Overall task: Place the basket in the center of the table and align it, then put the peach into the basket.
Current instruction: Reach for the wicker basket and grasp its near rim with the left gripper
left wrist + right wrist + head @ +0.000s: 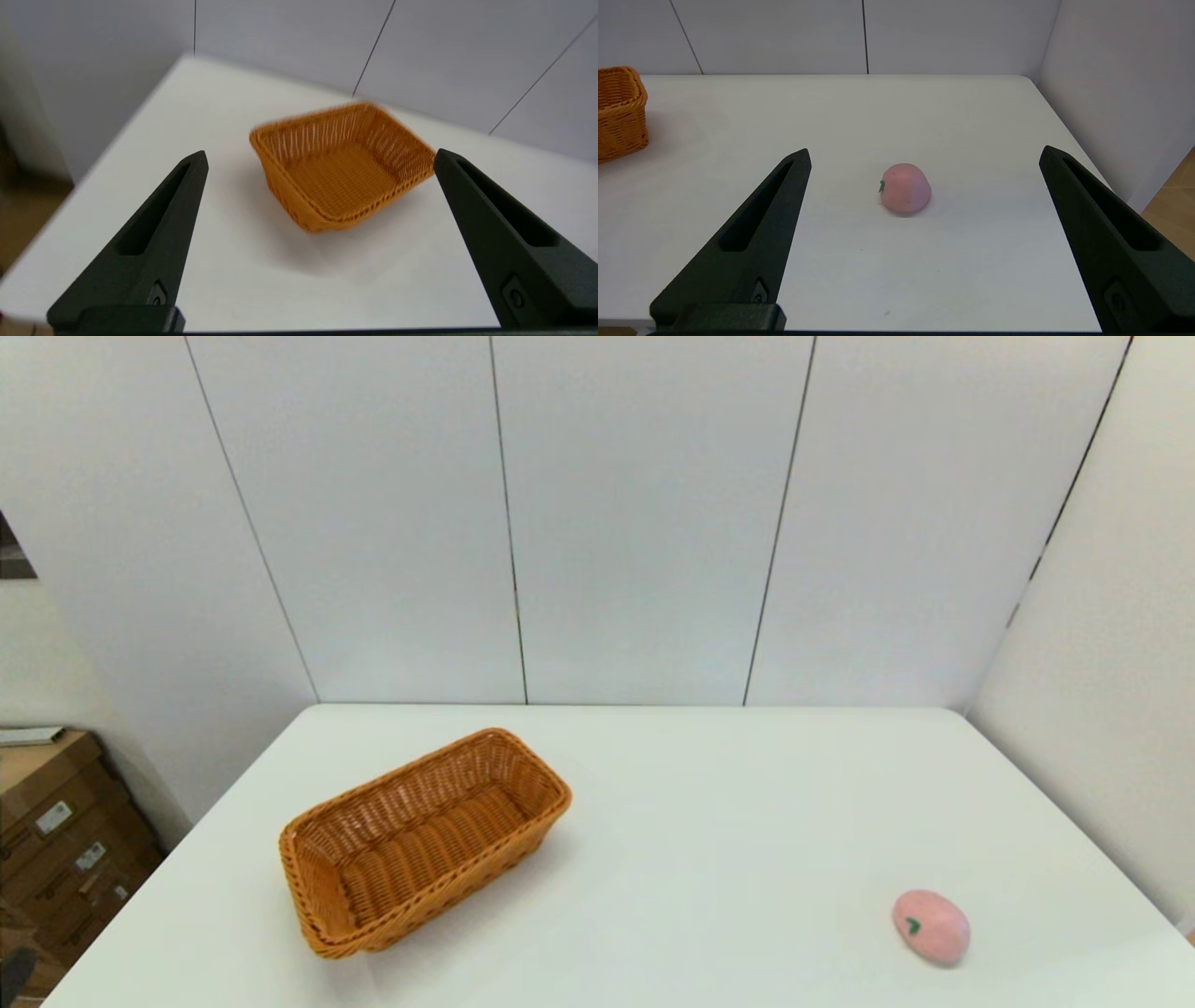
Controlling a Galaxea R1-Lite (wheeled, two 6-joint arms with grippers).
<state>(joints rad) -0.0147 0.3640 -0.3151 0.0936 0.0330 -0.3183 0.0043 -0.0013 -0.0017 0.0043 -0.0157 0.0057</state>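
The orange-brown wicker basket (425, 840) sits empty on the left half of the white table (709, 803), turned at an angle to the table's edges. The pale pink peach (931, 926) lies on the table near the front right. Neither arm shows in the head view. In the left wrist view the left gripper (320, 158) is open, above the table's near edge, with the basket (343, 165) some way ahead of its fingers. The right gripper (924, 156) is open too, and the peach (905, 187) rests on the table ahead between its spread fingers, apart from them. The basket's end (619, 112) shows far off in that view.
Cardboard boxes (56, 840) are stacked on the floor left of the table. White wall panels (635, 513) stand right behind the table and along its right side. Bare tabletop stretches between basket and peach.
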